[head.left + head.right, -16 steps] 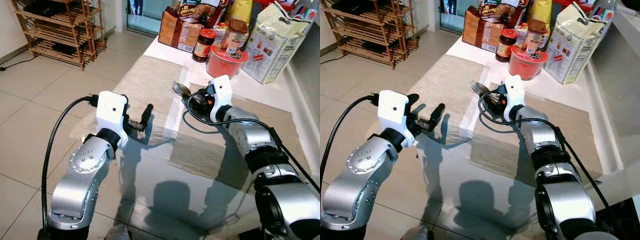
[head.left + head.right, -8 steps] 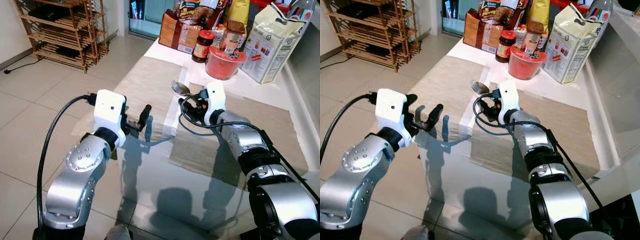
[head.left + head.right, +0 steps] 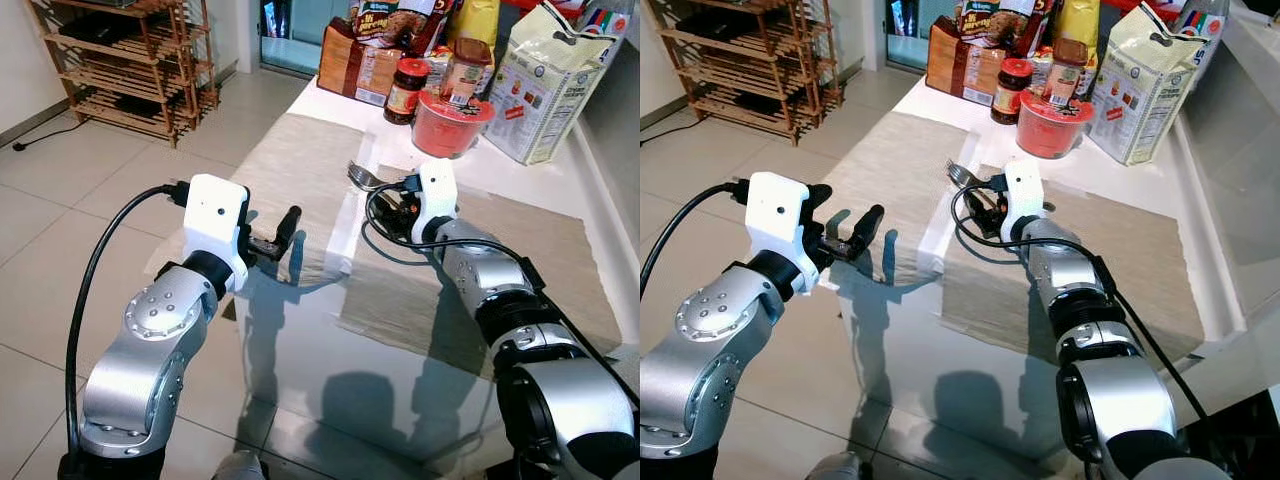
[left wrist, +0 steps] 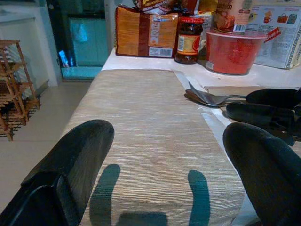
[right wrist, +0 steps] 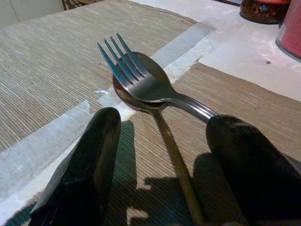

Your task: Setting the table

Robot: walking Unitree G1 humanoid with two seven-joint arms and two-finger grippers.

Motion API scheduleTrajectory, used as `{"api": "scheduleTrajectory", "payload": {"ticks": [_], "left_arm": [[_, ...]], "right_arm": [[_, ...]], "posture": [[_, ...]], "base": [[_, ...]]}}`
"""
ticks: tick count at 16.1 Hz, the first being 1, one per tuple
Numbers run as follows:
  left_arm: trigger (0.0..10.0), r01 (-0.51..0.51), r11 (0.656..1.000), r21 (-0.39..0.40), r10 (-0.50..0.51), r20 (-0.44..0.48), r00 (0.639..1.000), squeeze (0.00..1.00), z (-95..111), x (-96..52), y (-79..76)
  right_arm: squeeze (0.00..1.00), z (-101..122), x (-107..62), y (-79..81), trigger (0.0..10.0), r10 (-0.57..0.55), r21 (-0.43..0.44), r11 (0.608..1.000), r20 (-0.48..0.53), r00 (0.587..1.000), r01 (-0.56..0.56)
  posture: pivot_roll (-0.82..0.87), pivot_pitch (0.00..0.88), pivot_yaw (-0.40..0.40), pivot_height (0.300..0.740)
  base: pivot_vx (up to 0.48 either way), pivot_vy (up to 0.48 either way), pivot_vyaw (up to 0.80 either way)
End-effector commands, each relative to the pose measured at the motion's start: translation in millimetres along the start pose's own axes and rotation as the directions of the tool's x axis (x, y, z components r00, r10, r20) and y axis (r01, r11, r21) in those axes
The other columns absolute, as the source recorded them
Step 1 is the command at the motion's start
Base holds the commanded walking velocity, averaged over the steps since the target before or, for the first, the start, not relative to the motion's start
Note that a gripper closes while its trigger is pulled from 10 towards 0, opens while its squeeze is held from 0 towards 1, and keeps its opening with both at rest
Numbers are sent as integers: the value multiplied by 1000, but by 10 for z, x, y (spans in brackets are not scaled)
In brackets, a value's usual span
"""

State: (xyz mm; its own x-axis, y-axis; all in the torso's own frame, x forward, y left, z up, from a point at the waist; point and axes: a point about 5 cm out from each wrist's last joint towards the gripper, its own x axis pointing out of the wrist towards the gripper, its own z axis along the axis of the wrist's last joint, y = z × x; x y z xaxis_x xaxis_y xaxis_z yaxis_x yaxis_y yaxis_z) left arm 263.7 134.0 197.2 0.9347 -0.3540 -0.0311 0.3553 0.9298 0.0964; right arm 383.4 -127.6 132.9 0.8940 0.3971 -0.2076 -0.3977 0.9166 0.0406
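The right pincer (image 3: 980, 195) reaches over the far left corner of the right placemat (image 3: 1120, 255), its black fingers (image 5: 89, 160) spread apart. Between them lie a fork (image 5: 141, 77) and a spoon (image 5: 162, 136). In the right wrist view the fork's tines rest across the spoon's bowl, the two handles running back toward the pincer; whether the fingers touch either handle I cannot tell, and nothing is clamped between the tips. The fork head (image 3: 362, 177) and spoon bowl lie at the strip of white surface (image 3: 345, 225) between the two mats, at the right mat's edge.

The left pincer (image 3: 270, 238) hovers above the near end of the left placemat (image 3: 290, 165), fingers (image 4: 70, 160) wide and holding nothing; their shadows fall on the woven cloth just below. From the left wrist view the cutlery (image 4: 209, 98) lies beyond the mat's right side, beside the other arm's black fingers (image 4: 263, 110).

At the far end of the surface stands a group of groceries: a red tub (image 3: 452, 120), a dark jar with a red lid (image 3: 406, 88), a second jar (image 3: 465, 68) on top of the tub, an orange-brown package (image 3: 355, 62) and a white paper bag (image 3: 552, 85). A wooden rack (image 3: 130, 55) stands on the tiled floor (image 3: 60, 230) to the left.
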Motion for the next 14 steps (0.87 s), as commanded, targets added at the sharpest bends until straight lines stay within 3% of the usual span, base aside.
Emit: {"api": "scheduleTrajectory", "payload": {"ticks": [1,4,10,12,14], "left_arm": [[10000,21,1000,5,-21,8,1000,0,47,-3,-19],[10000,18,1000,-5,-18,-5,1000,0,42,-4,-9],[10000,28,999,-18,-28,-16,999,0,54,16,7],[10000,29,999,-24,-29,-19,999,0,51,31,18],[10000,33,999,-24,-34,-15,999,0,65,63,26]], "right_arm": [[0,-65,-4,-9,0,-11,34,999,-32,999,12],[0,-142,14,80,0,8,102,995,-61,998,-2],[0,-272,-17,176,0,22,144,990,-82,996,-10],[0,-226,-19,228,0,12,121,993,-36,999,-8],[0,9,-45,317,0,2,8,1000,120,993,-3]], "posture": [[328,7,-76,740],[328,13,-71,740],[319,8,-57,740],[316,4,-52,740],[309,0,-41,740]], "base": [[0,0,0],[0,0,0],[0,0,0],[0,0,0],[0,0,0]]}}
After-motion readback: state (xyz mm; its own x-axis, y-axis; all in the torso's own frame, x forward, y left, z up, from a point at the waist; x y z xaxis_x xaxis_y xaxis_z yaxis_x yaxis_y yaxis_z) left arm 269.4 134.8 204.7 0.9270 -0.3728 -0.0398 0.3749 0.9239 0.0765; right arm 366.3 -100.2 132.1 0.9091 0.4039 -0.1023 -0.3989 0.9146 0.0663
